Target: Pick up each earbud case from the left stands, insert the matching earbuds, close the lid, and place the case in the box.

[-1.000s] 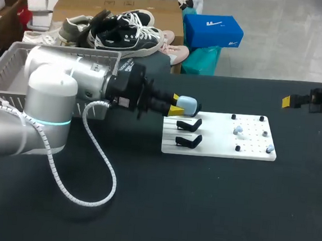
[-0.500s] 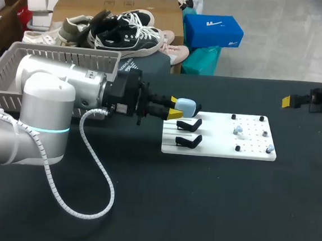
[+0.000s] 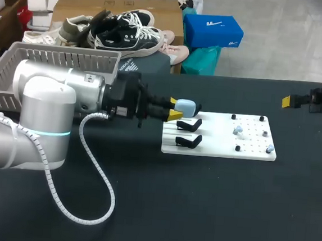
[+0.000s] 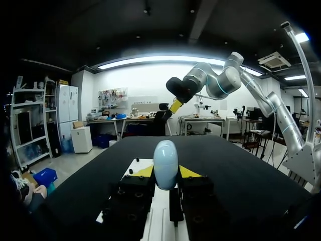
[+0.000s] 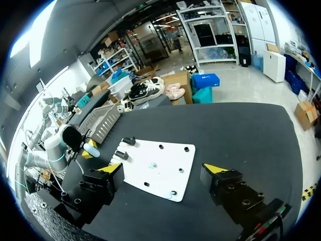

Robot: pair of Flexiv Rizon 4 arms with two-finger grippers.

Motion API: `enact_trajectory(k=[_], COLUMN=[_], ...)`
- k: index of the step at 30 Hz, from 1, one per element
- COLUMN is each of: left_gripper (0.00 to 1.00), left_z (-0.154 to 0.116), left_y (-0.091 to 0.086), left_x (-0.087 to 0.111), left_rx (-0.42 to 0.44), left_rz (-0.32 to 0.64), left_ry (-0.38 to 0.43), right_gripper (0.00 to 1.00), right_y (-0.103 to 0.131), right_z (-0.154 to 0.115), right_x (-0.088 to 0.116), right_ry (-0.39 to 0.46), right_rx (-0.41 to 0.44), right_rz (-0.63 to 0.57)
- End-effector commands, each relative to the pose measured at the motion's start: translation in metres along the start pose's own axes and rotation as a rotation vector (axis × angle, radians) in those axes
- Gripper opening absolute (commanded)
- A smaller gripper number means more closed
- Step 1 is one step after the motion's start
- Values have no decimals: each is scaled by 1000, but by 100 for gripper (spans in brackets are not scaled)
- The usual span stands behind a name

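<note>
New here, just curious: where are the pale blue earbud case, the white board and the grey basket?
Pale blue oval earbud case (image 3: 187,106), head view, rounded side.
White flat board (image 3: 217,149), head view, bare front.
Grey plastic basket (image 3: 6,67), head view, latticed wall.

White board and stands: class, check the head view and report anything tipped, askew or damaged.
Nothing stands out. The white board lies flat and square on the table. Its three black stands sit one behind the other, and the left gripper holds the earbud case cleanly.
</note>
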State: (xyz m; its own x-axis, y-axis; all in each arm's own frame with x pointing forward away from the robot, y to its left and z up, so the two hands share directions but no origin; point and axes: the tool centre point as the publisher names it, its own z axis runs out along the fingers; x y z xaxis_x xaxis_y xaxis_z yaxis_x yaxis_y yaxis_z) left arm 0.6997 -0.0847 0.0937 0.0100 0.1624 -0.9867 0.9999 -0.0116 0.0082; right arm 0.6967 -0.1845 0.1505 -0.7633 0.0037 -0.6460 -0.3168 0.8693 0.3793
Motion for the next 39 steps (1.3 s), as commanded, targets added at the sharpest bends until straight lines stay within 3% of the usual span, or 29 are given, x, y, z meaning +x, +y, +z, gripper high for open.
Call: enact_trajectory(k=[1,9,12,22,32,39], left_gripper=[0,0,0,0,0,0], left_z=[9,29,35,46,53,51], left_y=[-11,-12,-9,-2,-2,-3], left_x=[7,11,13,17,16,14], left_rx=[-39,-22,-18,8,13,-8], left_rz=[-4,26,30,16,4,22], left_ry=[-8,-41,-47,-81,-89,-78], right_gripper=[100,100,100,100,100,100], right_y=[-1,-1,-1,38,72,88], right_z=[1,1,-3,-13,5,18], right_x=[0,0,12,39,55,53], right_ry=[0,0,32,76,132,145], right_rx=[-1,-1,4,3,3,-25], right_rz=[-1,-1,-18,-169,-268,-288])
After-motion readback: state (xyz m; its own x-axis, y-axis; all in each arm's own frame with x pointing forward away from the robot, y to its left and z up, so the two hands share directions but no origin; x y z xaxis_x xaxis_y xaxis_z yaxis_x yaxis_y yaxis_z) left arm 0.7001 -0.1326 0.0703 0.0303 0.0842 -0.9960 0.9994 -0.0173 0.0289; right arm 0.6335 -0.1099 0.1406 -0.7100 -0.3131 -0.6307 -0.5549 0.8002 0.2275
